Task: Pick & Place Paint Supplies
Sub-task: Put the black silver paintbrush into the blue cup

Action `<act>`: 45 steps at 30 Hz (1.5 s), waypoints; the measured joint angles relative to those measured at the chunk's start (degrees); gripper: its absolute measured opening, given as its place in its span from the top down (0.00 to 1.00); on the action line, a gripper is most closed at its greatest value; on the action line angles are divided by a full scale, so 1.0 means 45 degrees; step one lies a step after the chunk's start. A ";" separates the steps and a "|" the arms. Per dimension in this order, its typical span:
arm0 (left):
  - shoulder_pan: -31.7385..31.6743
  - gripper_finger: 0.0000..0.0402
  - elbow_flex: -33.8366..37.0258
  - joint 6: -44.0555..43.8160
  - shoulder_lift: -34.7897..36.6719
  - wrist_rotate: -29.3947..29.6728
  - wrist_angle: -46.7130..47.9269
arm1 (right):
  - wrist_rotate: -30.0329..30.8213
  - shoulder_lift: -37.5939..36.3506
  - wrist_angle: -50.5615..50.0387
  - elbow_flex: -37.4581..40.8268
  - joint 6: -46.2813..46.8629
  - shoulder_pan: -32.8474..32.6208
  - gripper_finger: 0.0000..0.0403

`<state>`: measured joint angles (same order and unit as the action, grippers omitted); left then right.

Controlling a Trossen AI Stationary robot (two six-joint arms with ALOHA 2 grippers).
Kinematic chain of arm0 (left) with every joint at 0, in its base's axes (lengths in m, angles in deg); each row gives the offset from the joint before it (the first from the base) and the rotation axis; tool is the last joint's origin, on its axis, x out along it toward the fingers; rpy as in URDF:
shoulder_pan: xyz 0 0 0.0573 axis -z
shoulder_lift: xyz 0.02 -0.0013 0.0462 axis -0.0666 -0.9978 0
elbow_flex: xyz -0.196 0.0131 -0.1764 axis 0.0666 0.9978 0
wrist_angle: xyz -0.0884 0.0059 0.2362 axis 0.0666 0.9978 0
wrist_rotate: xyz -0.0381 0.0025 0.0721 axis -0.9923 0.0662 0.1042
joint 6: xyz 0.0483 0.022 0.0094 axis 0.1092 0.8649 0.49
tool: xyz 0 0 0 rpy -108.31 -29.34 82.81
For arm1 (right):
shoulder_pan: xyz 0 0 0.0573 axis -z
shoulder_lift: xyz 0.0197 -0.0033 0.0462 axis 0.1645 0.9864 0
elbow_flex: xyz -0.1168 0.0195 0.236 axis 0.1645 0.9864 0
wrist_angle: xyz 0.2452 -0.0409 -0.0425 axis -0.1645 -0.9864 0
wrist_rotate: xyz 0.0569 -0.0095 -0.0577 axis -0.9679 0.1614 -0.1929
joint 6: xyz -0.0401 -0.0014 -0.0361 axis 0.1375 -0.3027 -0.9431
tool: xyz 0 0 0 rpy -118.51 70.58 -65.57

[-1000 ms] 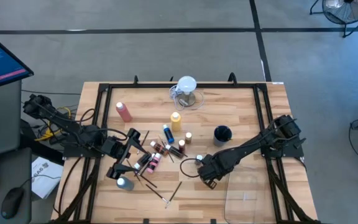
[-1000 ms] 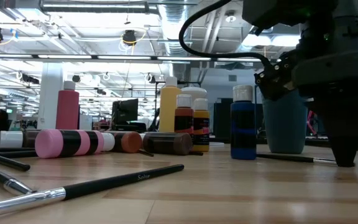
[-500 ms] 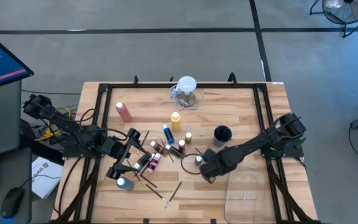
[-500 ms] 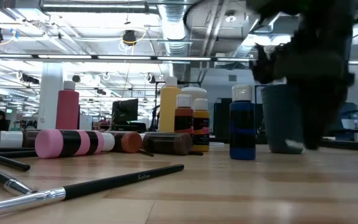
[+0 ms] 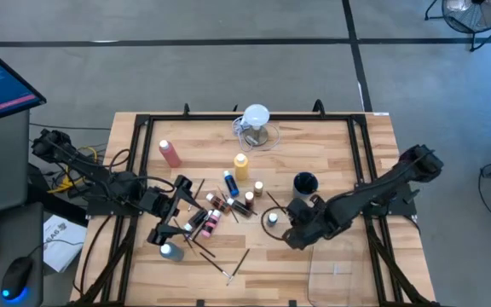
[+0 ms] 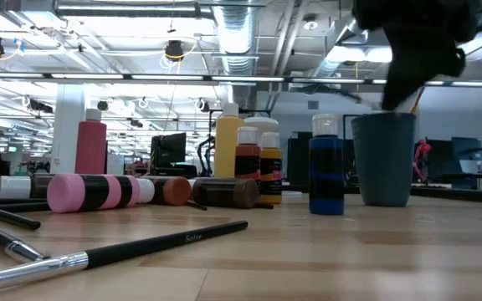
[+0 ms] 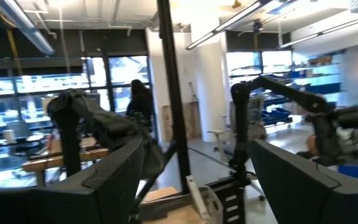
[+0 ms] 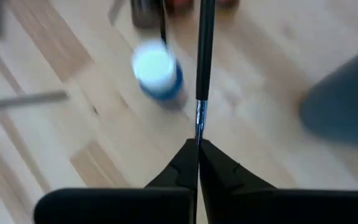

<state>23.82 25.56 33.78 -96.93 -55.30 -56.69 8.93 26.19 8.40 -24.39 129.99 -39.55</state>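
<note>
My right gripper is shut on a thin dark paintbrush, above the table near the dark blue cup. An upright blue bottle with a white cap stands below the brush. My left gripper hovers open over the left half, touching nothing. Several small paint bottles lie on their sides in a cluster mid-table. A pink squeeze bottle and a yellow one stand farther back. Loose brushes lie on the wood near the front edge. My right gripper pinches the paintbrush between its two fingertips at the silver ferrule end. The fingers slant down from above, and the handle sticks out sideways, across the fingers. The brush is lifted clear of the table.
A lamp with a white round top stands at the far middle. A clear tray lies at the near right. A black frame borders the table. In the low view, a long brush lies in the foreground.
My right gripper has risen from the tabletop and tipped, shifting a little toward the table's far side beside the cup. The paintbrush, which lay on the wood, has come up with it and is now clear of the table.
</note>
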 joint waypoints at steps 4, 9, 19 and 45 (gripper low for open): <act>-0.0114 0.29 0.0000 0.0034 0.0000 0.0694 -0.0005 | 0.1673 -0.0753 0.0991 -0.0005 -0.0946 -0.0469 1.00; -0.0330 0.29 0.0000 -0.0054 0.0000 0.0851 -0.0005 | 0.2694 -0.1097 0.4732 -0.0015 -0.4288 -0.0773 1.00; -0.0325 0.29 0.0009 -0.0446 -0.0061 0.0852 -0.0017 | 0.2759 -0.0228 1.2535 -0.0068 -1.1250 -0.0471 1.00; -0.0291 0.29 0.0010 -0.0963 -0.0169 0.0813 -0.0015 | -0.0467 0.4364 1.1972 -0.5370 -1.3128 0.1476 1.00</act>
<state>22.51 25.61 29.44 -97.69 -51.64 -56.76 6.83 45.83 62.28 -48.55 70.92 -32.91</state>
